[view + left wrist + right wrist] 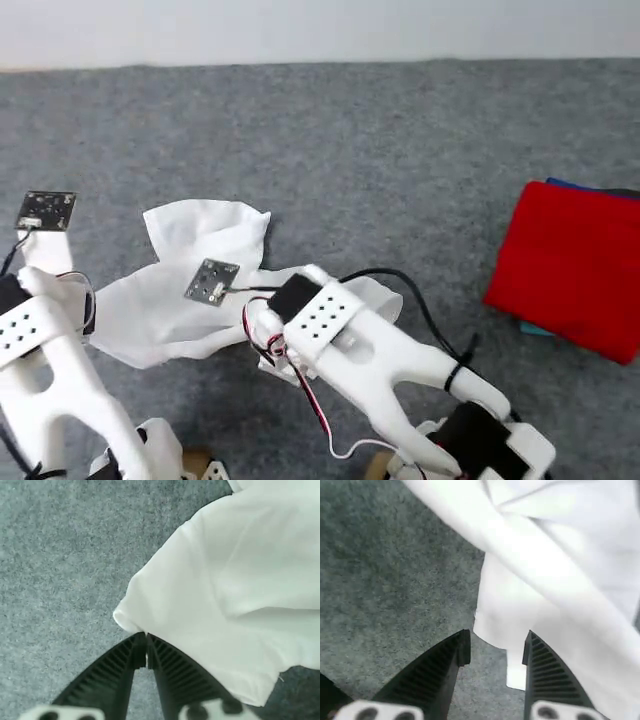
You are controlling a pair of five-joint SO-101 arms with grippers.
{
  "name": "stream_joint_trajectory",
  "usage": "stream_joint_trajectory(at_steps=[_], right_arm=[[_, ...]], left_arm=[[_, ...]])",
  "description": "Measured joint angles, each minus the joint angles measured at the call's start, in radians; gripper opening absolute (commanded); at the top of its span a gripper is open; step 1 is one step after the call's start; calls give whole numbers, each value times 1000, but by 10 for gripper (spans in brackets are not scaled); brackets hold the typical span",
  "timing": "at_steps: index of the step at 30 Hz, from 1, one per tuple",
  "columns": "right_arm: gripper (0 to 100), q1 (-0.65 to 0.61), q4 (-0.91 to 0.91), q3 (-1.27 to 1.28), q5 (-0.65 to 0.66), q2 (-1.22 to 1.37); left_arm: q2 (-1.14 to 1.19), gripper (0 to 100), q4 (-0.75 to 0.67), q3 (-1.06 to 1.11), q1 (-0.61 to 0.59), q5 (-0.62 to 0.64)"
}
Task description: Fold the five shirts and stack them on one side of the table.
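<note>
Nearest the arms, the left gripper point(146, 647) is seen with its fingers drawn together at the near edge of the white shirt point(170, 300). A bit of hem appears to be pinched between the tips, though how much cloth is caught cannot be made out. The right gripper point(496, 647) is held with its fingers apart, and a loose corner of the same hem lies between them, not yet gripped. The step in hand is judged to be the taking of the near edge at two places, so that a fold can be made. It would be done best if the right fingers were brought lower, so that the corner sits deep between them before they are closed. A shallow bite on so thin a hem could easily slip. Both holds should then be raised evenly and the edge kept taut between them, since the shirt lies rumpled on the grey table point(380, 150), with one part bunched up at its far side. That bunch should be smoothed, or the fold will be made over creases. Farther off, well apart toward one side of the table, a folded red shirt point(575, 260) rests on top of a stack, with a blue edge point(560, 183) showing beneath it. The white shirt is to be carried there once folded.
</note>
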Motion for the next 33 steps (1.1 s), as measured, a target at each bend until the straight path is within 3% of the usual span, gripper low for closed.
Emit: stream_joint_trajectory(at_steps=[16, 22, 33], right_arm=[[185, 2, -112, 8, 0, 247], [24, 58, -118, -6, 0, 270], [10, 166, -23, 11, 3, 212]], left_arm=[[0, 2, 0, 0, 0, 0], [0, 2, 6, 0, 0, 0], [0, 2, 6, 0, 0, 0]])
